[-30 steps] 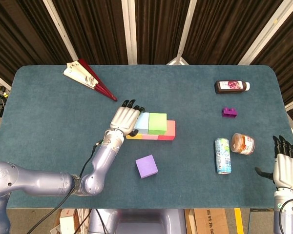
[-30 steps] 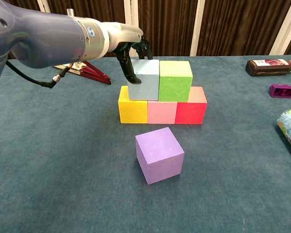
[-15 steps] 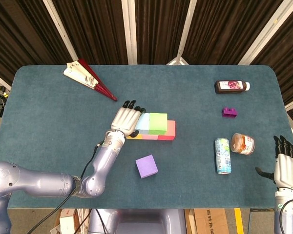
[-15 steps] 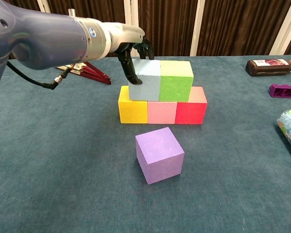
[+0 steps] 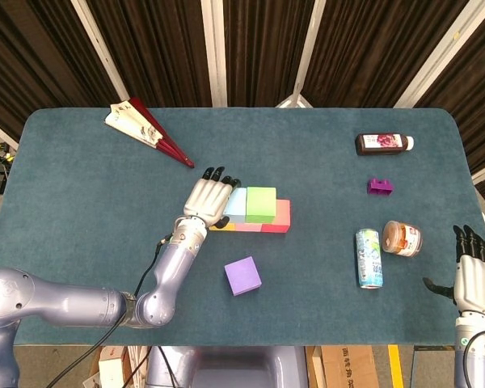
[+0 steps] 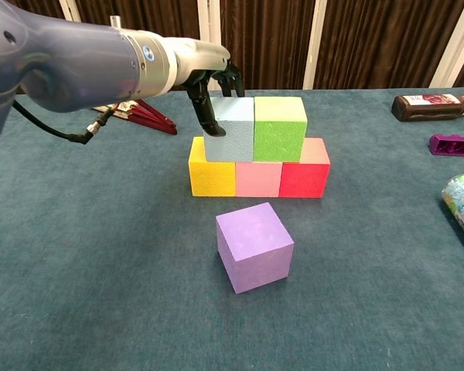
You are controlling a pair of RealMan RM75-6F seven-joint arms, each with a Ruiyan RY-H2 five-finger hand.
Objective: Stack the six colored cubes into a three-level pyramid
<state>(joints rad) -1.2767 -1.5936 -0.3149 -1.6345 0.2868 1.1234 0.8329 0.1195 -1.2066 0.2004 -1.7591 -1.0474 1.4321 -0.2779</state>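
Yellow (image 6: 211,176), pink (image 6: 258,178) and red (image 6: 305,174) cubes form a row on the table. On top of them sit a light blue cube (image 6: 232,131) and a green cube (image 6: 280,127), side by side and touching. My left hand (image 6: 209,77) holds the light blue cube at its left side, thumb down the front-left edge and the other fingers behind its top. A purple cube (image 6: 254,246) lies alone in front of the row, turned slightly. My right hand (image 5: 475,271) stays at the table's near right corner, fingers straight and holding nothing.
A folded red fan (image 5: 145,129) lies at the back left. On the right are a dark bottle (image 5: 382,143) on its side, a small purple block (image 5: 379,187), a jar (image 5: 401,238) and a can (image 5: 369,259) lying down.
My left hand's fingers stayed still on the light blue cube. The cubes and my right hand stayed put.
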